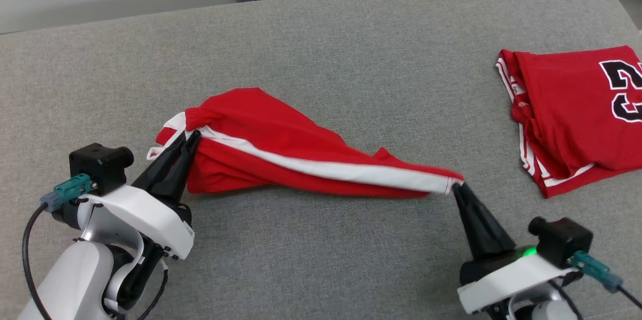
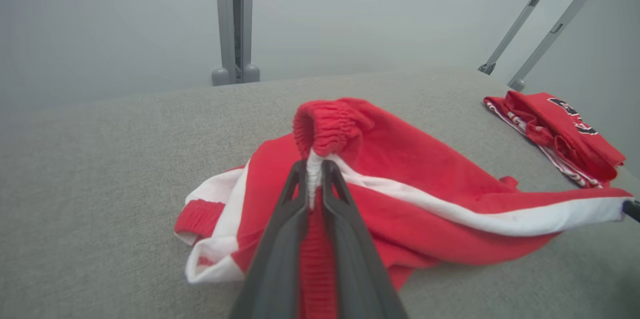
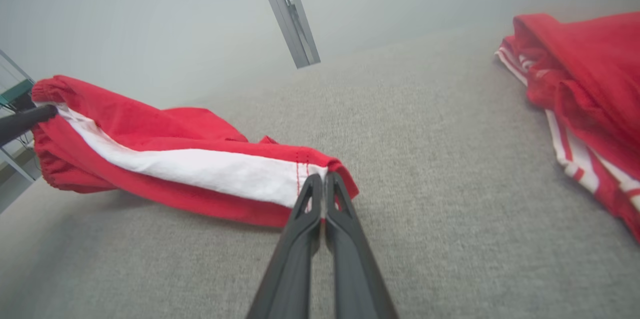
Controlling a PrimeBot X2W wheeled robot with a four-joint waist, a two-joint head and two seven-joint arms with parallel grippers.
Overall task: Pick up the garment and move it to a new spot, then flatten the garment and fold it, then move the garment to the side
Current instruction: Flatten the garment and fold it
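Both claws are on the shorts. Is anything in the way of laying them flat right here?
Nothing visible does. The shorts are stretched between the left claw and right claw over grey cushion; the folded red jersey lies apart, farther right.

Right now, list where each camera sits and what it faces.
Head: above, looking down on grey cushion; red shorts stretched between left gripper and right gripper.
Left wrist: looks along its own fingers at the waistband.
Right wrist: looks along its own fingers at the hem.
Shared: all three show the folded jersey.
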